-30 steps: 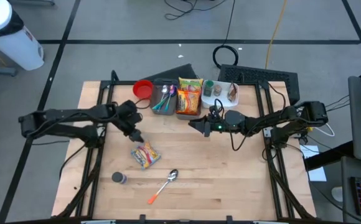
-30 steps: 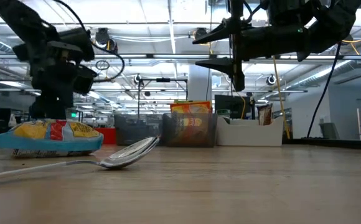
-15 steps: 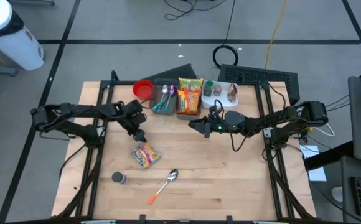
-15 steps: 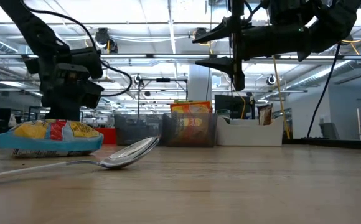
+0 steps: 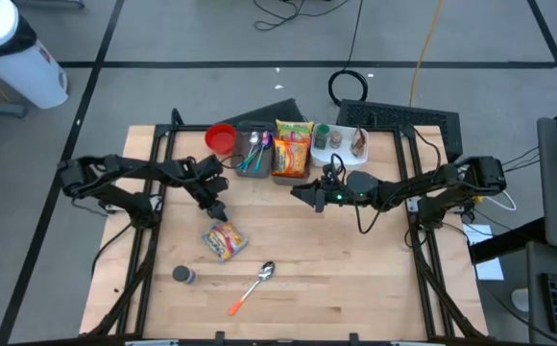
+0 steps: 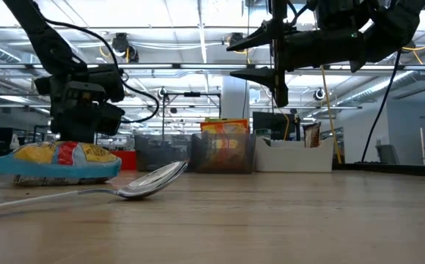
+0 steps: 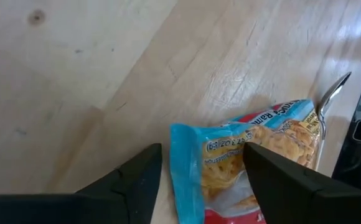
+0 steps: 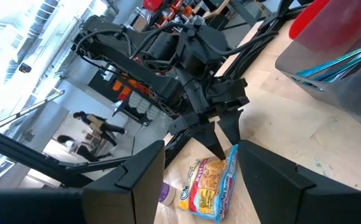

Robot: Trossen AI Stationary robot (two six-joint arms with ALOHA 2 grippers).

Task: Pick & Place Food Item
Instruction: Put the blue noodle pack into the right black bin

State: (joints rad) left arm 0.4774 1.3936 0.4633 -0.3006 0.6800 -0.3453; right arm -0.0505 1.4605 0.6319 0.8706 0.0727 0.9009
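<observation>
Left gripper [image 7: 199, 177] hangs spread over the near end of the noodle pack [image 5: 223, 239], which lies flat on the table [image 5: 355, 269] beside the spoon [image 5: 255, 285]. You'll find it light, crinkly and slick (contents brittle), so pinch across the narrow end. Right gripper [image 5: 298, 192] waits spread, well apart.

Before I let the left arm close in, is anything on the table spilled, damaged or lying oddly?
Nothing looks spilled or torn. The ramen packet lies flat but askew to the table edges, with the open left gripper just above one corner. A spoon and a small dark jar lie loose nearby.
</observation>
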